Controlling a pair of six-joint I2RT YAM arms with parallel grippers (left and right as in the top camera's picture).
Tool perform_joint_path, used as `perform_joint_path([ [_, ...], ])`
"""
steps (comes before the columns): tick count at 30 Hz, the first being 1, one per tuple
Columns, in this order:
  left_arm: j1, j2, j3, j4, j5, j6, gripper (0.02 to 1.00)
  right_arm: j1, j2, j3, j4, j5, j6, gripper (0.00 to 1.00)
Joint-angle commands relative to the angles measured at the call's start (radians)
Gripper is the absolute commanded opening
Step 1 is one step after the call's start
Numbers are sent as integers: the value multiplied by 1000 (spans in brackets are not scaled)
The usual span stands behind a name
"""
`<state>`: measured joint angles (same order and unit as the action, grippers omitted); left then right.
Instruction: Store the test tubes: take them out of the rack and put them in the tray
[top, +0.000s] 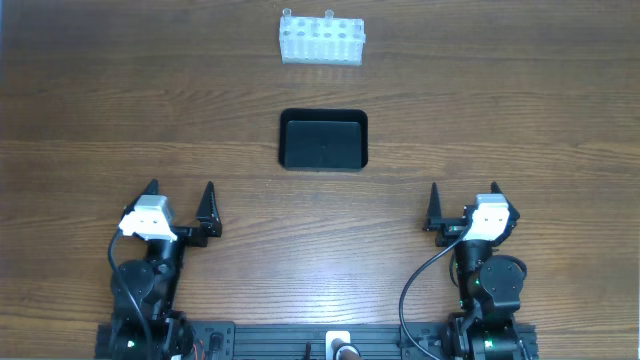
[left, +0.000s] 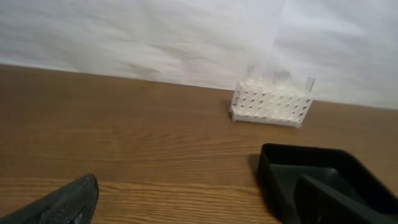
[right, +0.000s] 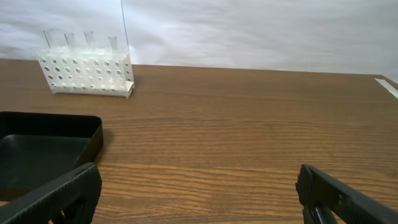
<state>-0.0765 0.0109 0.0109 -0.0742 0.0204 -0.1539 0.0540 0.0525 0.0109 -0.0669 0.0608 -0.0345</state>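
Gaping left hand, right hand, raised above the table

Tray: black, shallow, rectangular with rounded corners, lying flat, floor bare.

Rack: white, box-shaped, with rows of round holes on top and along side walls. Stands upright beyond tray's far edge, well apart from it. Roughly in line with tray, long side nearly parallel to tray's long side.

Test tubes: clear, thin, upright in rack, open tops rising above rack's top. Four distinguishable, spaced along rack's length. Contents cannot be made out.
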Motion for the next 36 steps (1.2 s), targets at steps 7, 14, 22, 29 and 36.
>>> perform_joint_path([
  [7,8,-4,-5,-2,16,95,998,6,2,-6,-4,-11,-4,991],
  [14,13,51,8,132,32,126,998,6,2,-6,-4,-11,-4,991],
  [22,37,502,240,425,113,203,998,6,2,-6,-4,-11,-4,993],
  [29,18,1015,629,452,207,203,998,6,2,-6,-4,-11,-4,991],
  [36,-90,1489,991,452,161,203,998,6,2,-6,-4,-11,-4,991],
])
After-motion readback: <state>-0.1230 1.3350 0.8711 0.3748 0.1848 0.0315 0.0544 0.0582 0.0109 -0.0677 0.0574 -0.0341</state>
